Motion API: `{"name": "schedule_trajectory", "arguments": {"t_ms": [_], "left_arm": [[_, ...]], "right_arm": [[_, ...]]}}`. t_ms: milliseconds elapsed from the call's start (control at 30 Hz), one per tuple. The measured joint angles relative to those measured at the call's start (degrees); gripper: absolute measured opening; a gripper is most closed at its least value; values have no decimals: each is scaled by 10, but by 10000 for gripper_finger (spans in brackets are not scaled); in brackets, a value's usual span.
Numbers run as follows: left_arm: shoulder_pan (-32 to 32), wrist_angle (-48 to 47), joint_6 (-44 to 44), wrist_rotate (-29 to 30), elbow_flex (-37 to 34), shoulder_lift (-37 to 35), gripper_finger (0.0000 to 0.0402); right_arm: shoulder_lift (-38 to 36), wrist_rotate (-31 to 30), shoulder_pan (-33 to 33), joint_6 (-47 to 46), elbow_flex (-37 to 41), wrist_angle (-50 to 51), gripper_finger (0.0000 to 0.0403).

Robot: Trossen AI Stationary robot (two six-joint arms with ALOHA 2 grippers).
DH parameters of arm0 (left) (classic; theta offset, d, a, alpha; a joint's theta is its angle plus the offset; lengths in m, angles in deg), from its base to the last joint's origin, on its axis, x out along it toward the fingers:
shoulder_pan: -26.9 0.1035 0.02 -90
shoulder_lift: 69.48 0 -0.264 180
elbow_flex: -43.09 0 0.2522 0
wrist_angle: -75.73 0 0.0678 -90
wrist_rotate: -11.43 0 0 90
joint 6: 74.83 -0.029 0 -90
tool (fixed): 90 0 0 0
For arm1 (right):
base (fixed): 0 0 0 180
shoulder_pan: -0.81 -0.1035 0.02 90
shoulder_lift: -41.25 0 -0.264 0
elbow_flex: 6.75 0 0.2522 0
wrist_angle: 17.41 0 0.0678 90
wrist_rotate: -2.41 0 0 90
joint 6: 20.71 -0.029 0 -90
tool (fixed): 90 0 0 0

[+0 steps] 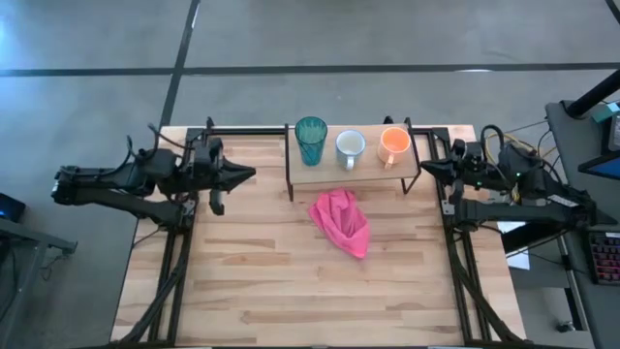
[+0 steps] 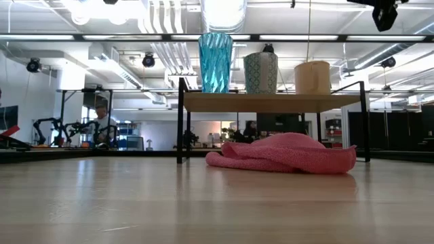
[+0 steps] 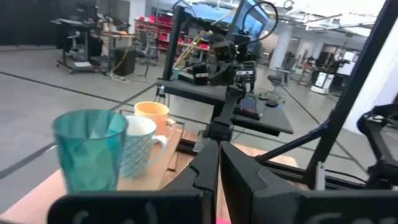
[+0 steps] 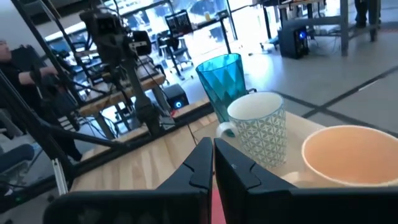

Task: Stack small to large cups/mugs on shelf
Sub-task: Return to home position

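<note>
Three vessels stand upright in a row on the small wooden shelf (image 1: 334, 173) at the table's far side: a teal tumbler (image 1: 311, 140) at its left, a white patterned mug (image 1: 350, 147) in the middle, an orange mug (image 1: 393, 144) at its right. All three also show in the low view: the tumbler (image 2: 215, 62), the white mug (image 2: 260, 72), the orange mug (image 2: 312, 76). My left gripper (image 1: 250, 174) is shut and empty, left of the shelf. My right gripper (image 1: 423, 167) is shut and empty, right of the shelf.
A crumpled pink cloth (image 1: 341, 222) lies on the tabletop just in front of the shelf, partly under its near edge. The shelf stands on thin black legs (image 2: 181, 129). The near half of the table (image 1: 310, 301) is bare wood.
</note>
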State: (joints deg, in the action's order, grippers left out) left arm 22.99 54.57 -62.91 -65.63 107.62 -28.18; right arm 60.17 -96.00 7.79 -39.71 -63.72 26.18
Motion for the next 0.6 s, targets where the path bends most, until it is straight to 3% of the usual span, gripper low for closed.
{"name": "schedule_trajectory", "arguments": {"t_ms": [133, 433, 600], "left_arm": [[0, 24, -6, 25, -43, -34, 2], [0, 211, -50, 25, -182, -92, 2], [0, 294, -49, 25, -256, -117, 2]], "right_arm": [[-34, -2, 0, 2, 36, -10, 9], [-124, -7, 0, 30, 153, -134, 9], [-179, -7, 0, 13, 203, -142, 9]]}}
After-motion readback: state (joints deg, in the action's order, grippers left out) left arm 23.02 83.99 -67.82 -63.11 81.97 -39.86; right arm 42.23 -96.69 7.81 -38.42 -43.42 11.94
